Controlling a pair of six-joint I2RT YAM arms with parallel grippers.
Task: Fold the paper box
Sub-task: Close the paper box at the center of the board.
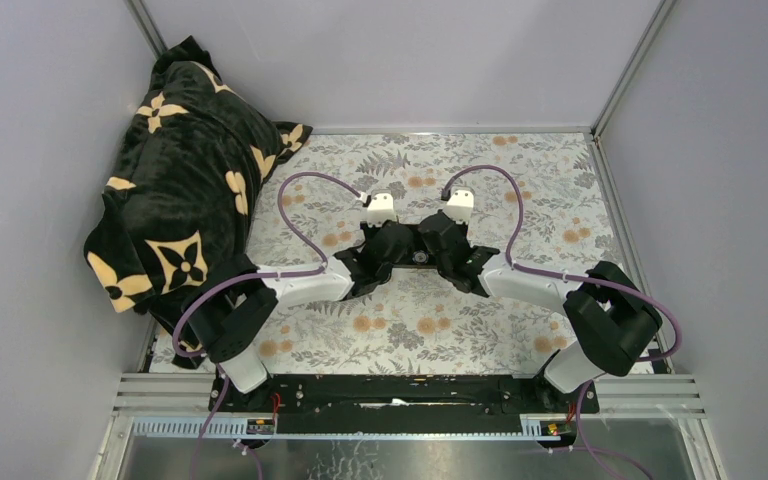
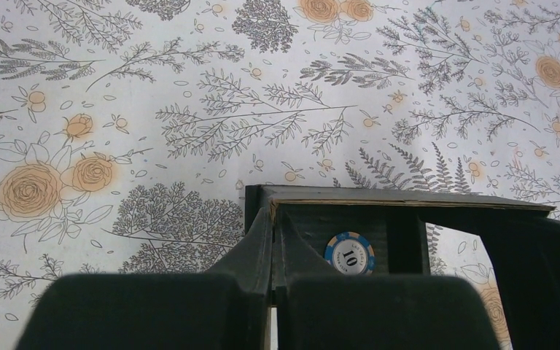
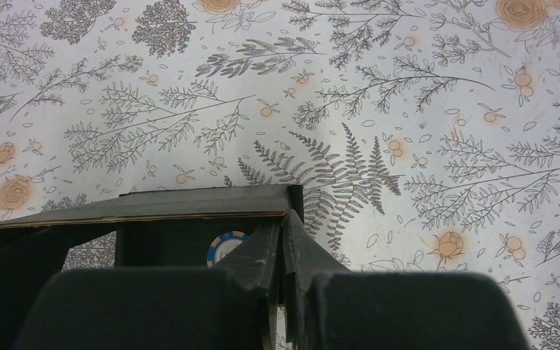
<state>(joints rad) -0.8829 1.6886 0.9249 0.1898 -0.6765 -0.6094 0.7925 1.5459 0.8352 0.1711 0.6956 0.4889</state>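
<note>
Pale grey walls [image 1: 400, 50] are seen closing in a table that is covered by a white tablecloth [image 1: 520, 180] printed with grey ferns and orange roses. At the far left corner a black plush blanket [image 1: 185, 190] with cream flower motifs is heaped, partly hanging over the table's edge. Along the near edge a black mounting rail [image 1: 410, 390] is fixed, and both arm bases are bolted to it.

The paper box [image 1: 418, 250] is found near the middle of the cloth, between the two grippers – a small form of matte black card, largely hidden from above by the wrists. The left gripper [image 1: 385, 245] is brought in from the left and the right gripper [image 1: 445, 240] from the right, so that the two nearly meet over the box. Purple cables [image 1: 300, 195] are looped outward from each wrist.

From the left wrist, the left gripper [image 2: 272, 219] is seen with its jaws pressed together on the edge of the paper box's lid flap, just at the flap's left corner. From the right wrist, the right gripper [image 3: 284, 226] is likewise seen clamped on the edge at the opposite corner of the lid flap [image 3: 189, 204]. Inside the box a blue and white poker chip [image 2: 349, 253] marked 10 is visible – it is partly hidden by a finger in the right wrist view [image 3: 226, 244].
</note>
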